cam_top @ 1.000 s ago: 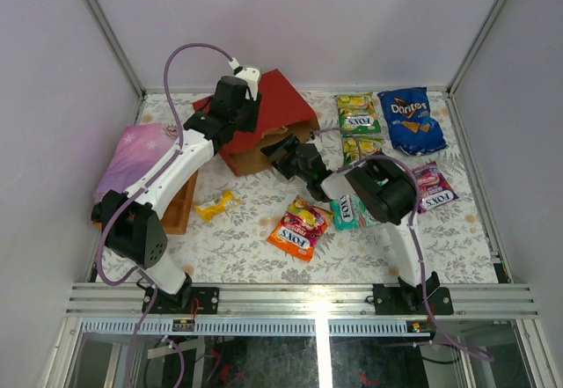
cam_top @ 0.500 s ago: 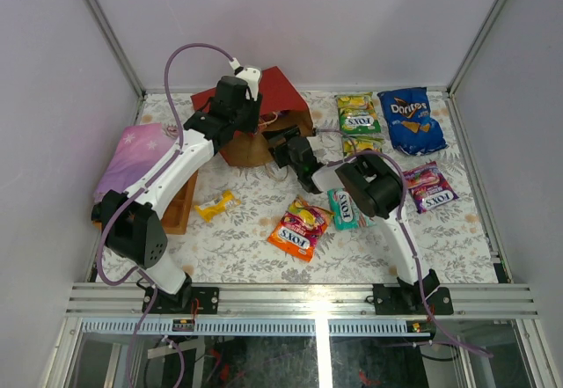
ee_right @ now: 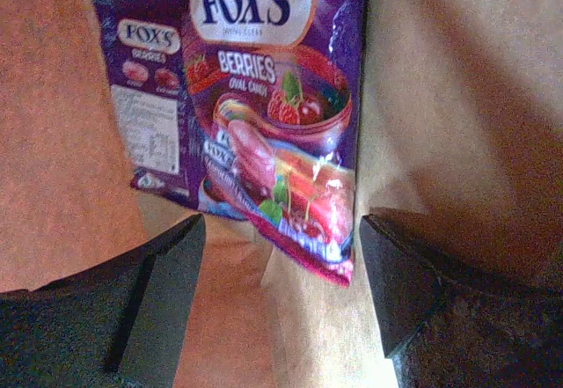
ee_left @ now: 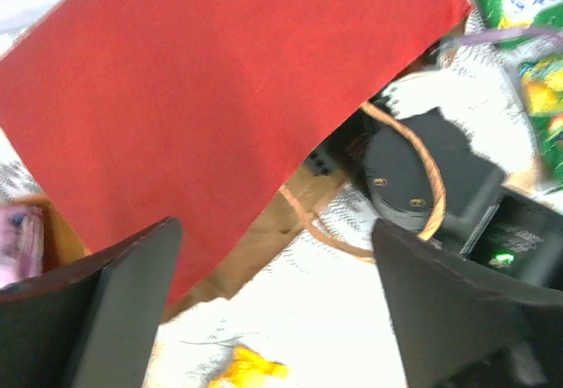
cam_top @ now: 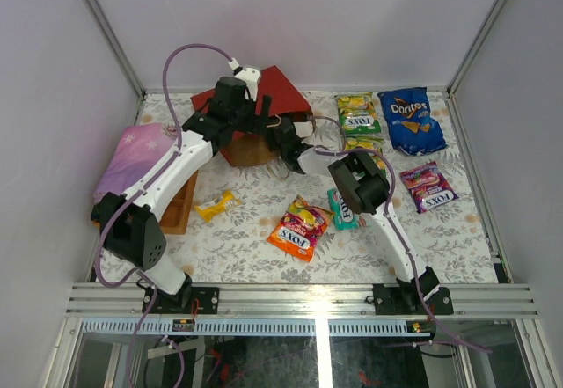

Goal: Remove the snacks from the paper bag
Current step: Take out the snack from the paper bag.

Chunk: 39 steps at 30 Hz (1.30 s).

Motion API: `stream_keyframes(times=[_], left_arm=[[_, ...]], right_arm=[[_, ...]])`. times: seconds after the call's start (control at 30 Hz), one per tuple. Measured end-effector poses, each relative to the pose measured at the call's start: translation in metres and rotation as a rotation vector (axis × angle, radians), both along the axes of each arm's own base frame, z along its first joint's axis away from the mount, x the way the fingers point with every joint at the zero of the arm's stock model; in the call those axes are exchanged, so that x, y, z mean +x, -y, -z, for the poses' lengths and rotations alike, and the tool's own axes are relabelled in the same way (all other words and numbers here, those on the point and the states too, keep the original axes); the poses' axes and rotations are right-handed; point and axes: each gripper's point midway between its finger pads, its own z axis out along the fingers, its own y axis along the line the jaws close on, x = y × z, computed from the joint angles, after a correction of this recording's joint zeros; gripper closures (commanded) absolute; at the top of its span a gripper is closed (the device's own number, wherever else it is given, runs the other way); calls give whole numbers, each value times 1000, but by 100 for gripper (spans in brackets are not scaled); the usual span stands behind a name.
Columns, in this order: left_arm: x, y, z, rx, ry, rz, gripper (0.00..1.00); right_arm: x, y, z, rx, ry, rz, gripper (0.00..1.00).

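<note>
Our right fingers (ee_right: pixel 158 300) have pushed into the bag (cam_top: pixel 283 94), spread wide and empty either side of the purple packet (ee_right: pixel 273 115) inside; left fingers (ee_left: pixel 123 291) hover open above. Grasping looks next.

The floral-patterned table (cam_top: pixel 237 247) carries the red paper bag (cam_top: pixel 283 93), scattered snacks (cam_top: pixel 297 230) and a wooden tray (cam_top: pixel 180 208).

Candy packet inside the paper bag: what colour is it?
The candy packet is purple with berry artwork, shown best in the right wrist view.
</note>
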Motion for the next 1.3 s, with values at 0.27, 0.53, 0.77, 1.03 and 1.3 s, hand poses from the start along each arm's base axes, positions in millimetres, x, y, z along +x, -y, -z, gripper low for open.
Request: stream_keyframes(times=[0.27, 0.53, 0.77, 1.03, 1.3], left_arm=[[-4, -8, -9, -13, 29, -22, 0], [-7, -13, -21, -30, 68, -31, 0], [-7, -13, -27, -40, 86, -31, 0], [-15, -1, -18, -66, 85, 55, 0], [-24, 22, -14, -75, 88, 211, 2]], right_arm=[[28, -11, 8, -26, -31, 52, 24], [48, -24, 16, -18, -18, 62, 60], [57, -23, 29, 4, -5, 43, 100], [41, 13, 26, -3, 4, 0, 100], [-22, 53, -10, -6, 11, -46, 100]])
